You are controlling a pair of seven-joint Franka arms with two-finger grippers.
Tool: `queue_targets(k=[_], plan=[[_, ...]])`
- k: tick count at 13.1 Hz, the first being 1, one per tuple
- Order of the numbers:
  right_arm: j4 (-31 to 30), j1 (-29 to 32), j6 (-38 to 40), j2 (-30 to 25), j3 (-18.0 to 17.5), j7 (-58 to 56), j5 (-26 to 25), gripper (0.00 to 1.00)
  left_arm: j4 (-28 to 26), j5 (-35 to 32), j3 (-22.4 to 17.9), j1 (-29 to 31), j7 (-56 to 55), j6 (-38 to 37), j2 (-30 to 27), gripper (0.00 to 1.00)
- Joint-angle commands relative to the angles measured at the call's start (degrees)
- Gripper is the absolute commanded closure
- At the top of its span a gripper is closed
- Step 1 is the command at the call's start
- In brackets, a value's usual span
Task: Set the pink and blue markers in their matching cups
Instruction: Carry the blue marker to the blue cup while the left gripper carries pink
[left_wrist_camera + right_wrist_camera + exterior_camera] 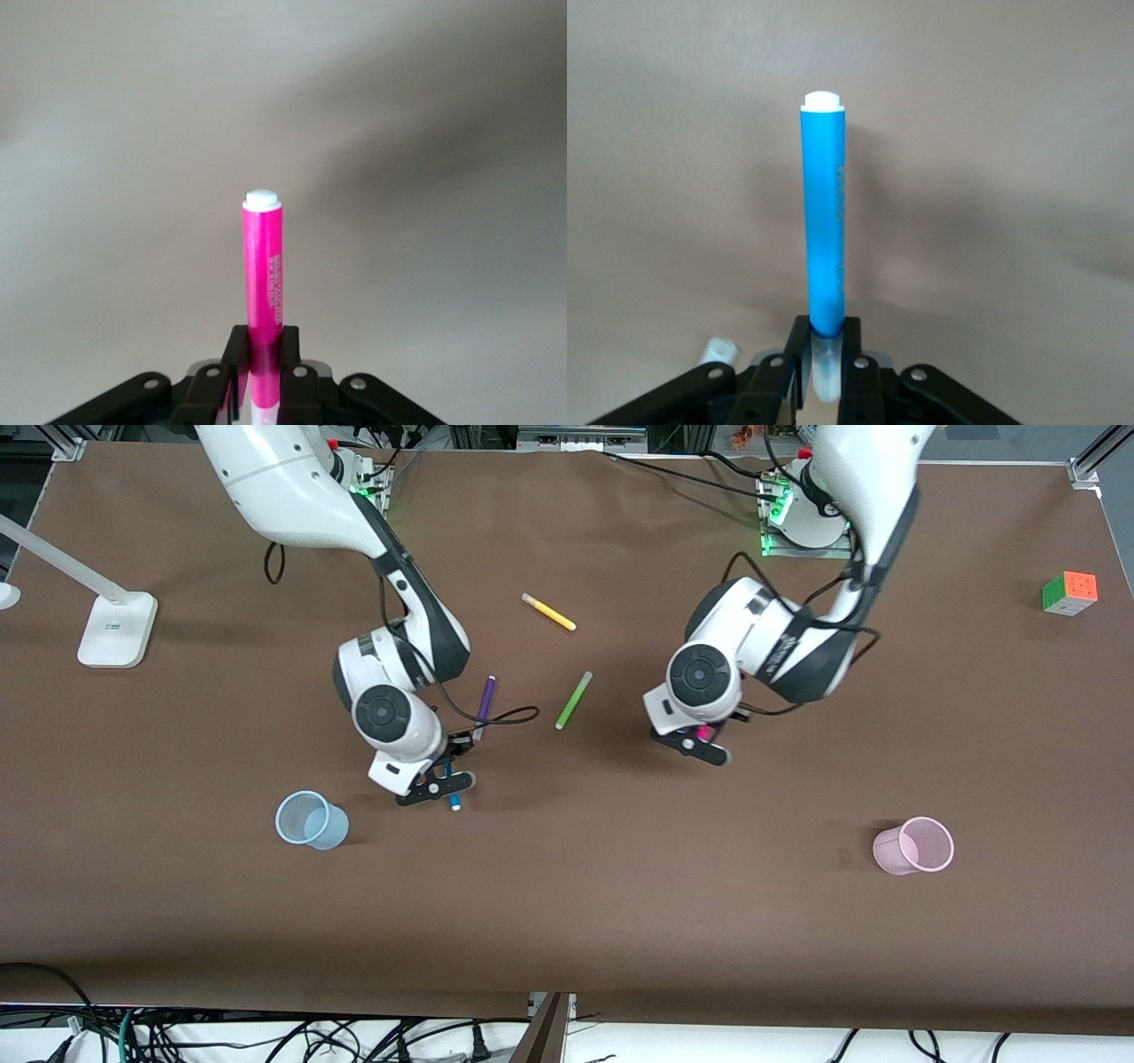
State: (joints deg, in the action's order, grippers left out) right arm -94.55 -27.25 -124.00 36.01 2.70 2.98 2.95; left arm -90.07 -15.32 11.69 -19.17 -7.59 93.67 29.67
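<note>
The blue marker is pinched between the right gripper's fingers, which clamp it near its pale cap end, white tip pointing away from the wrist camera. That gripper hangs over the bare table just beside the pale blue cup, which stands upright toward the right arm's end. A purple marker lies close by, with a green marker and a yellow marker farther from the front camera. The left gripper grips the pink marker the same way, apparently lifted clear of the cloth. The pink cup stands well apart, toward the left arm's end. A colour cube sits at the table's edge.
</note>
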Motion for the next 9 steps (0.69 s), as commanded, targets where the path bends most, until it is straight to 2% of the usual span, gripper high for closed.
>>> queue_targets(k=[1, 3, 4, 6, 9], plan=[[5.83, 0.79, 11.19, -2.26, 5.71, -15.21, -0.05, 1.0, 4.73, -12.57, 0.09, 2.19, 10.88, -6.82, 2.15, 1.0], [10.07, 0.97, 17.54, -2.26, 9.94, -26.74, -1.01, 1.0, 4.73, -25.49, -0.26, 3.52, 20.99, -7.18, 2.85, 1.0], [10.69, 0.97, 19.04, -2.26, 11.17, -31.75, -3.37, 1.0, 4.73, -30.34, -0.35, 3.87, 24.95, -7.27, 3.38, 1.0], [11.31, 0.97, 19.67, -2.26, 12.94, -40.2, -11.43, 1.0, 4.64, -37.12, -2.27, 4.58, 31.29, -7.36, 4.69, 1.0], [11.49, 1.05, 19.59, -2.17, 14.44, -51.72, -23.22, 1.0, 4.73, -41.97, -8.59, 4.58, 41.23, -6.66, 6.8, 1.0]])
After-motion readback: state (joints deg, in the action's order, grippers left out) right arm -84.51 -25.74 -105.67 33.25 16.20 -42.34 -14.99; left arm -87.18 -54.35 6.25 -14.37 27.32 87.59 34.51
